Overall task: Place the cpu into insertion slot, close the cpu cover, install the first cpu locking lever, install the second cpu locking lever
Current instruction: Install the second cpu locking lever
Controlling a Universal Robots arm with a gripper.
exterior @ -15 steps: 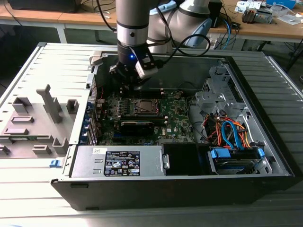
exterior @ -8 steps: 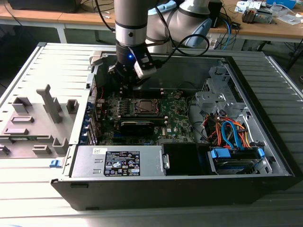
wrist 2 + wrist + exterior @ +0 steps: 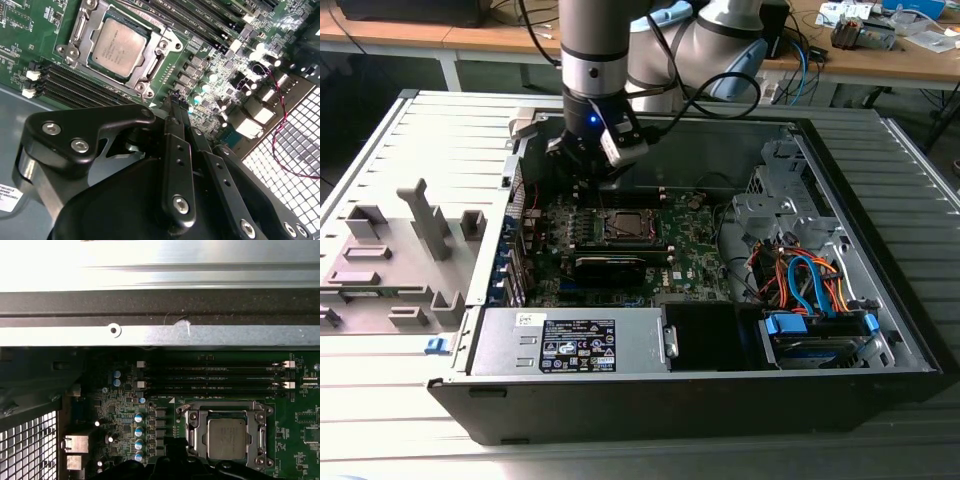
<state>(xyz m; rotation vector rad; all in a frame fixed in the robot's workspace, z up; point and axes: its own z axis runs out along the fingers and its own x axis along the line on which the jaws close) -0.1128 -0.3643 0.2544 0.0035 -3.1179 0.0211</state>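
Hovering beside insertion slot, tool pressed together; cpu seated, cpu cover down.

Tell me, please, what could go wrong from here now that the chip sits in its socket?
1. The tool hangs close beside the insertion slot; a small drift could strike the capacitors beside it.
2. The cpu cover lies around the cpu; if it is not yet fully latched, a nudge might shift the chip on its contacts.
3. The memory slots run close by, and their clips could be caught.
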